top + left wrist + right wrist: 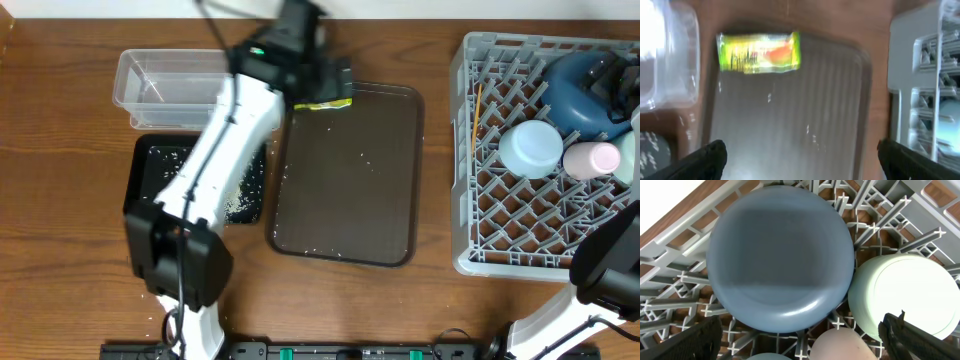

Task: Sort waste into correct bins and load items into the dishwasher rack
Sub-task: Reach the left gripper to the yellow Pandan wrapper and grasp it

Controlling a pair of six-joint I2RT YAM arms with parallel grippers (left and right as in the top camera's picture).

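Note:
A yellow-green snack wrapper (326, 102) (760, 51) lies at the far edge of the brown serving tray (350, 190). My left gripper (328, 78) (802, 165) hovers just over it, open and empty. White rice grains (243, 195) lie in the black tray (150, 165), with the clear tub (160, 85) behind it. The grey dishwasher rack (480, 250) holds a dark blue plate (580, 95) (780, 255), a pale blue bowl (531, 146) (905, 295), a pink cup (592, 158) (842, 345) and an orange stick (478, 110). Over the plate, my right gripper (802, 345) is open and empty.
A few stray grains dot the brown serving tray (790, 115) and the wood beside the black tray. The left arm stretches diagonally over the black tray. The rack's wall (910, 85) rises close to the right of the serving tray.

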